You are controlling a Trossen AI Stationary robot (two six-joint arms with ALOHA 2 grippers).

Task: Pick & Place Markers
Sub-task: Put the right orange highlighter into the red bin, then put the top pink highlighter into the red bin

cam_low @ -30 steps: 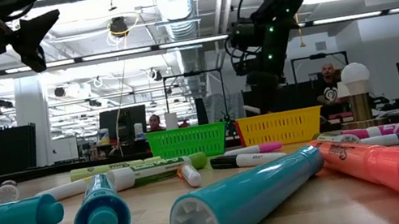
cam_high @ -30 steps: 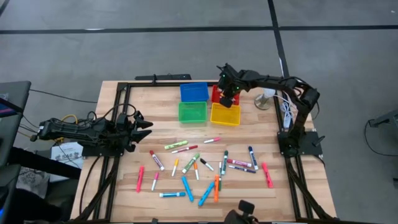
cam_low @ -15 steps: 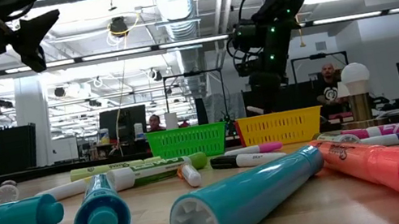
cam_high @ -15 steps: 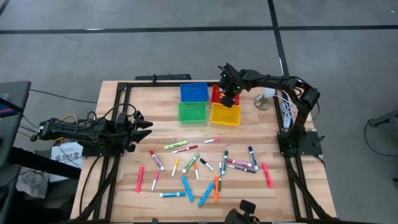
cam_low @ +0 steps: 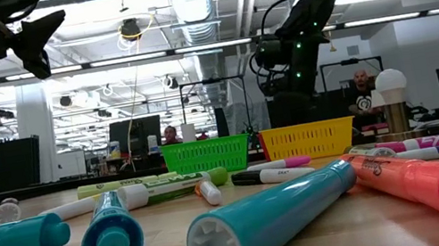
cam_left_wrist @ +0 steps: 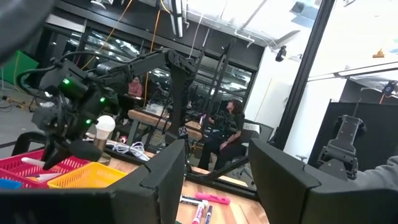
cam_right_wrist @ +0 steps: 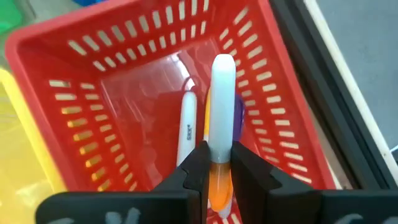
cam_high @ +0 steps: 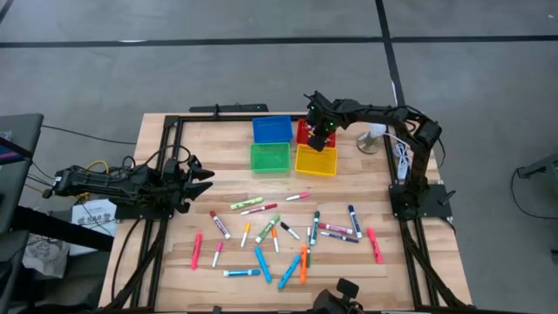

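Note:
Several markers (cam_high: pixel 288 231) lie scattered flat on the near half of the wooden table. My right gripper (cam_high: pixel 321 138) hangs over the red bin (cam_right_wrist: pixel 124 93) at the back, shut on a white marker with an orange end (cam_right_wrist: pixel 222 112). Another white marker (cam_right_wrist: pixel 185 130) and something purple (cam_right_wrist: pixel 239 115) lie on the red bin's floor. My left gripper (cam_high: pixel 205 174) waits at the table's left edge, open (cam_left_wrist: pixel 217 180) and with nothing between its fingers. My right gripper pinches the marker's orange end (cam_right_wrist: pixel 219 177) between its two fingers. The fingers (cam_right_wrist: pixel 198 168) point steeply down from above, and the marker sticks out across them. Its white end (cam_right_wrist: pixel 222 65) sticks out sideways above the red bin's floor.
Blue (cam_high: pixel 272 129), green (cam_high: pixel 269 158) and yellow (cam_high: pixel 316 160) bins stand close around the red one. A small white-topped stand (cam_high: pixel 375 138) and cables sit at the back right. Black frame rails (cam_high: pixel 166 174) run along the table's sides and back.
My right gripper has sunk a little toward the red bin with the marker still in its fingers.

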